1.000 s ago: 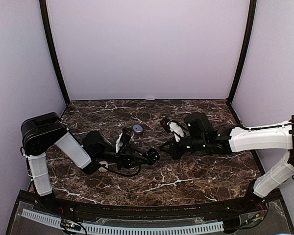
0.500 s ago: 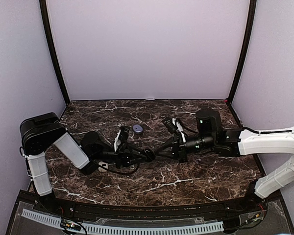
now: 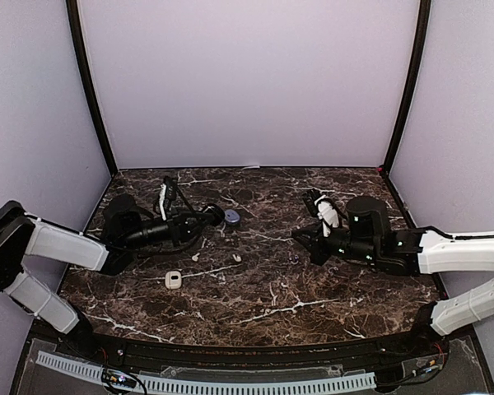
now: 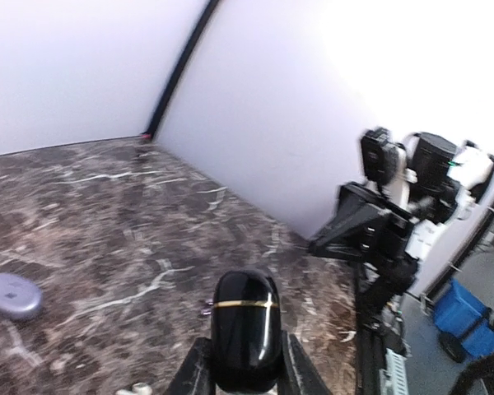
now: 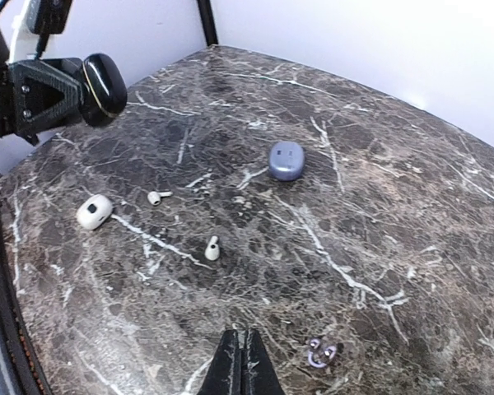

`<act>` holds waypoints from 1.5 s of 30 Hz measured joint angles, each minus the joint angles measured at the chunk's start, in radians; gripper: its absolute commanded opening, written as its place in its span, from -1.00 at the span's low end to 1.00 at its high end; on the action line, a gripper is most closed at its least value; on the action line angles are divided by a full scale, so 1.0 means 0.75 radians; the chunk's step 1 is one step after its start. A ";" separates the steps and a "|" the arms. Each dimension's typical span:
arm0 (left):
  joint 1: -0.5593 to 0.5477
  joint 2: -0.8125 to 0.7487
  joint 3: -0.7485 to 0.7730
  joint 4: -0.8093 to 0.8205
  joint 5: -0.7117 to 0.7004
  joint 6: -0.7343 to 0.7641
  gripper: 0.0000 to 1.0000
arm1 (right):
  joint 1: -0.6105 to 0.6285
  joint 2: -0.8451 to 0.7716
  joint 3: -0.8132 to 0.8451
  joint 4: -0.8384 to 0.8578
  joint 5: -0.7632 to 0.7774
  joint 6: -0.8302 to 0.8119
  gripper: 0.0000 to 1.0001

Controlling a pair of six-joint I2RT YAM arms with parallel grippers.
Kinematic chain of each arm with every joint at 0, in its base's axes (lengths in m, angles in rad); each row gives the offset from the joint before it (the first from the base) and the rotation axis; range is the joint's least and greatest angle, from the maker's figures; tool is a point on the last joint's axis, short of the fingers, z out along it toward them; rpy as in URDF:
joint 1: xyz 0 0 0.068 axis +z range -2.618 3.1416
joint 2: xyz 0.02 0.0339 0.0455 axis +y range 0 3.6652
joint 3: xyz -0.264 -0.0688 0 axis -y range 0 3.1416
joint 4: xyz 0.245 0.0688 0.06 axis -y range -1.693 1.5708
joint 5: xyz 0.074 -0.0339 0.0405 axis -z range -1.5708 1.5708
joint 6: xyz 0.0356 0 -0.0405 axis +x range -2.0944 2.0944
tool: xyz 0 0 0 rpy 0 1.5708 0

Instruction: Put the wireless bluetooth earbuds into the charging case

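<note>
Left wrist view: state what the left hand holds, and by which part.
The left hand grips a closed, glossy black charging case by its lower end, one finger on each side. The right hand is shut on nothing.

Both low: left hand [image 4: 245,369] clamped; right hand [image 5: 241,352] pinched shut, seemingly tilted down.

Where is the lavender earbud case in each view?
Top external: the lavender case is left of centre, just right of the left gripper.
Left wrist: far left, low in the frame.
Right wrist: upper centre.
Shared landmark: the black case clamped in the left gripper, seen in all three views.
</note>
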 measured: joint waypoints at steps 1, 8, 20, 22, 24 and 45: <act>0.022 -0.063 0.014 -0.128 -0.075 0.013 -1.00 | -0.002 0.007 0.000 -0.003 0.028 -0.001 -0.99; 0.293 -0.401 0.007 -0.702 -0.482 0.016 -1.00 | -0.019 0.102 0.000 -0.003 0.194 0.011 -1.00; 0.659 -0.127 0.004 -0.942 -0.234 -0.228 -0.95 | -0.044 0.299 0.129 -0.058 0.116 0.021 -1.00; 0.661 -0.046 0.006 -0.930 -0.144 -0.247 -0.90 | -0.045 0.305 0.137 -0.062 0.097 0.021 -1.00; 0.662 0.019 0.009 -0.919 -0.071 -0.259 -0.82 | -0.045 0.311 0.144 -0.071 0.081 0.021 -1.00; 0.608 -0.204 0.095 -1.246 -0.435 -0.190 0.98 | -0.065 0.313 0.199 -0.133 0.174 -0.016 -0.40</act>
